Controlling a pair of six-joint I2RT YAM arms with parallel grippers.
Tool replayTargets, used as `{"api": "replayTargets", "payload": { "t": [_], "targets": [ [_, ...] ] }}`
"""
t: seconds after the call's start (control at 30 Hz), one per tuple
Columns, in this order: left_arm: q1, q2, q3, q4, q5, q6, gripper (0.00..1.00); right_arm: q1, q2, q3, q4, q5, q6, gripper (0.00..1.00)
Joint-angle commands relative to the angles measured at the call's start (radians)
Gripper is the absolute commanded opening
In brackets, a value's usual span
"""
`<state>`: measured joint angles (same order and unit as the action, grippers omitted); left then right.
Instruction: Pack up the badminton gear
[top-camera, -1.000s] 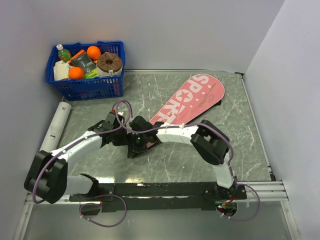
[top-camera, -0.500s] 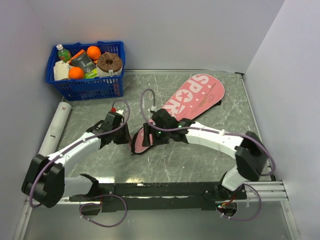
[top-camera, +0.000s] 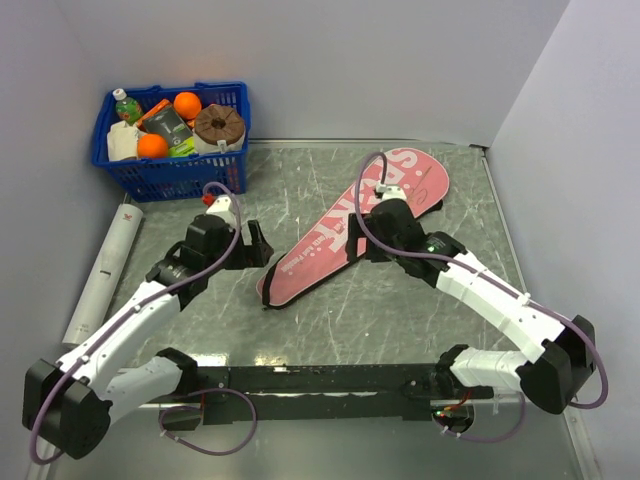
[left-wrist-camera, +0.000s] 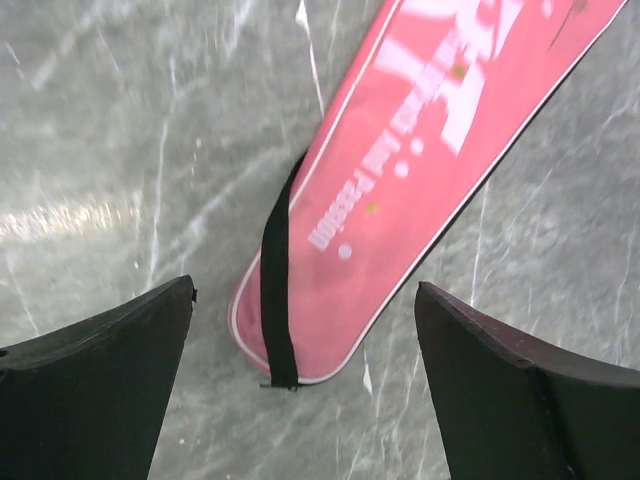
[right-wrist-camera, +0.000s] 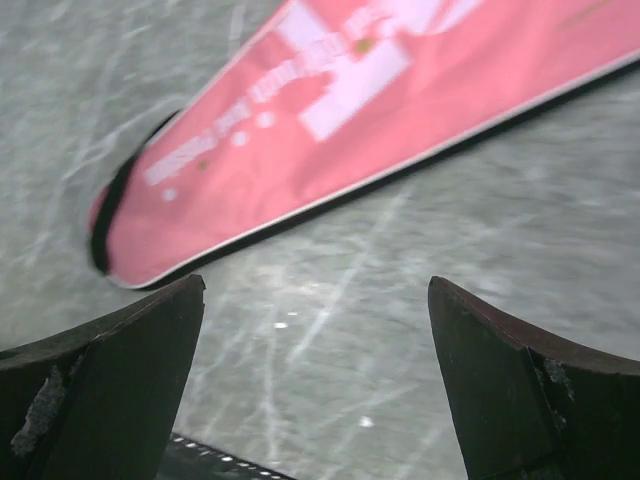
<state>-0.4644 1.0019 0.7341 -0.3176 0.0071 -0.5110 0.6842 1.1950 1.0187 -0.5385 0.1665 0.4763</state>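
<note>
Both my grippers have just let go. A second ago they were nearly pinched shut, crowded together over the narrow end of the flat pink racket-shaped case with black edging (top-camera: 320, 250). Now my left gripper (left-wrist-camera: 305, 290) is spread fully wide and holds nothing. It has drawn back, so the case's rounded narrow tip and its black strap loop (left-wrist-camera: 275, 270) lie on the desk just below and ahead of it.

My right gripper (right-wrist-camera: 316, 285) is equally wide and empty. It has retreated toward the case's broad end, and the pink body slants past ahead of it.

The case rests flat on the grey marbled desk (top-camera: 330, 320). I see no rackets or shuttlecocks outside it, so that step looks finished. The long white tube (top-camera: 105, 270) lies well off to my left gripper's left, unpacked, and is probably next.
</note>
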Motion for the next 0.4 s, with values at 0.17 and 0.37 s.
{"api": "replayTargets", "payload": {
  "t": [0.17,0.37],
  "targets": [
    [-0.003,-0.118,0.050,0.043,-0.148,0.074,0.96,-0.011,-0.067,0.083,-0.111,0.266,-0.068,1.00],
    [-0.003,-0.180,0.045,0.028,-0.243,0.098,0.97,-0.037,-0.210,0.001,-0.027,0.316,-0.111,1.00]
  ]
}}
